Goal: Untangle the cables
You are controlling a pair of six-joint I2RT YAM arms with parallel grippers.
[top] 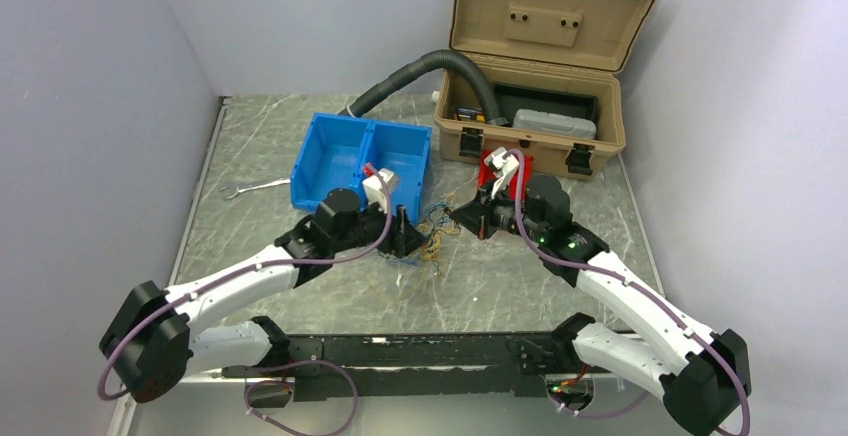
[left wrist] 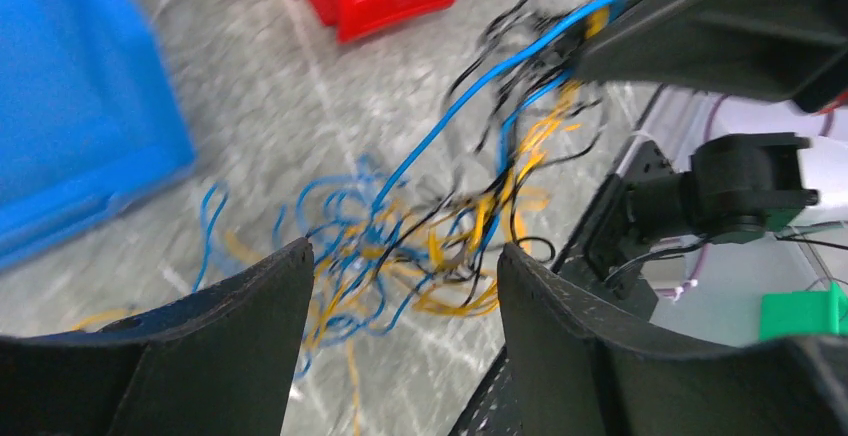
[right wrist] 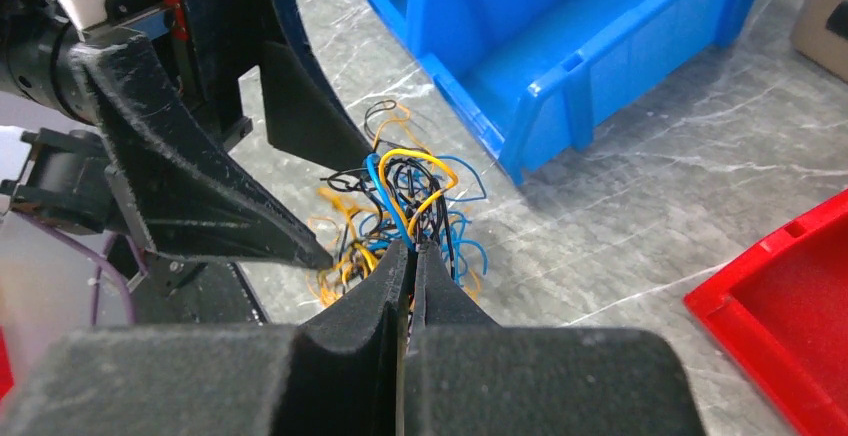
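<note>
The cables (top: 432,237) are a loose tangle of thin blue, yellow-orange and black wires on the marble table top between the two arms. My right gripper (right wrist: 411,247) is shut on a bunch of the cables (right wrist: 408,188), and strands rise from the pile into its fingertips. In the left wrist view a blue strand runs taut up to the right gripper (left wrist: 600,18). My left gripper (left wrist: 405,256) stands open just left of the tangle, and the cables (left wrist: 430,241) lie past its fingertips with nothing between them. Seen from the right wrist, its dark fingers (right wrist: 200,196) are spread beside the pile.
A blue two-compartment bin (top: 362,161) stands just behind the left gripper, and a red bin (top: 505,181) behind the right one. An open tan toolbox (top: 535,66) with a grey corrugated hose (top: 420,71) is at the back. A wrench (top: 250,188) lies at left.
</note>
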